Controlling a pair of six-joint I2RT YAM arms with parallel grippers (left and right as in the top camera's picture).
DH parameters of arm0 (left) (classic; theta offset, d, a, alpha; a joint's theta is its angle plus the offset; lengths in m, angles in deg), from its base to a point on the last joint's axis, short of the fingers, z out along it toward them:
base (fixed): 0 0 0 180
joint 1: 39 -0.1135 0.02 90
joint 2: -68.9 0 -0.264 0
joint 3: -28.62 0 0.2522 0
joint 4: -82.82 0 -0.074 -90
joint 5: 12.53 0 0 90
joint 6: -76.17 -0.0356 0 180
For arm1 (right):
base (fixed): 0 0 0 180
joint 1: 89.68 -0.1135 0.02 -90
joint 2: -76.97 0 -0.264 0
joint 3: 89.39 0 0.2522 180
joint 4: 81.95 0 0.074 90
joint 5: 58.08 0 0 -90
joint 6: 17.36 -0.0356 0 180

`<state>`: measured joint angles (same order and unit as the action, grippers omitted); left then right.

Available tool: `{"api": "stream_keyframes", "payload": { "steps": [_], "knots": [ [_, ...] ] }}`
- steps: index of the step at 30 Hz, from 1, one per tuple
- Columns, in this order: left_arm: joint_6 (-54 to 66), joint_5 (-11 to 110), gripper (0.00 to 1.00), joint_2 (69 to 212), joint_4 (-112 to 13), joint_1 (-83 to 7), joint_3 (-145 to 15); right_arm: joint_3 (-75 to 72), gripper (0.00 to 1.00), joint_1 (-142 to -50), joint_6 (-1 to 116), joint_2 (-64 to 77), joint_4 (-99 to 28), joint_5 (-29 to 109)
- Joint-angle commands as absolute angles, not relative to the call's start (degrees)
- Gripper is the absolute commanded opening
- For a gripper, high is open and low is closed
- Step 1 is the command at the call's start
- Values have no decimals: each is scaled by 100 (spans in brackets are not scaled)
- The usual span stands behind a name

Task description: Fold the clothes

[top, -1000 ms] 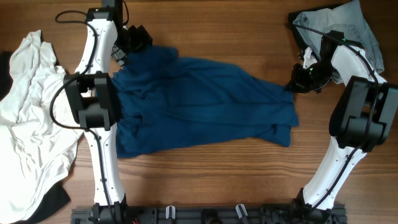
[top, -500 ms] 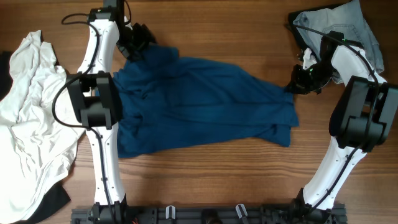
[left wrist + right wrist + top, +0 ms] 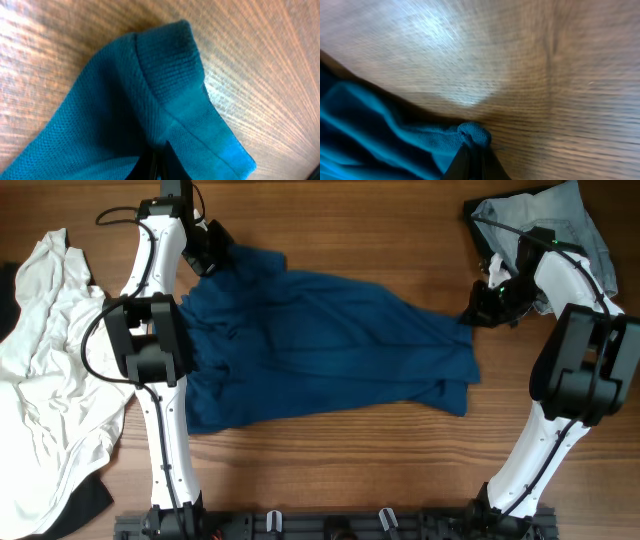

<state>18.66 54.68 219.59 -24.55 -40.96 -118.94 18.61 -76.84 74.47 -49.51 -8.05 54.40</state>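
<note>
Non-task items: wooden table (image 3: 340,470), brown, grain running left-right, bare across top center and the lower band of the frame. Pale blue denim jeans (image 3: 578,218) crumpled in a heap in the upper right corner, partly hidden. A dark cloth edge (image 3: 512,200) sticks out at the heap's upper left. More black fabric (image 3: 88,502) in the lower left corner, and a sliver at the left edge. In both wrist views the table grain is blurred, with a glare patch.
</note>
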Motion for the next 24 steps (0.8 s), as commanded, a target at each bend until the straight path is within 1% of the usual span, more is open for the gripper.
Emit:
{"api": "stream_keyframes", "payload": {
  "steps": [1, 8, 15, 22, 24],
  "knots": [
    [1963, 6146, 4, 21511, -2558, -4098, -11795, 2294, 4, -7686, 7517, -4365, -844, 5267],
    [1965, 6382, 4, 20932, -2604, -4080, -11795, 2521, 4, -7686, 7508, -3915, -964, 5184],
    [2030, 6863, 4, 20667, -3408, -4013, -11795, 2526, 4, -7686, 7499, -3917, -1506, 5072],
    [2120, 7020, 4, 20667, -4029, -4013, -11798, 2526, 4, -7686, 7458, -3917, -1544, 5066],
    [2116, 7457, 4, 20667, -4348, -4013, -11798, 2526, 4, -7686, 7455, -3917, -1554, 4939]
  ]
}}
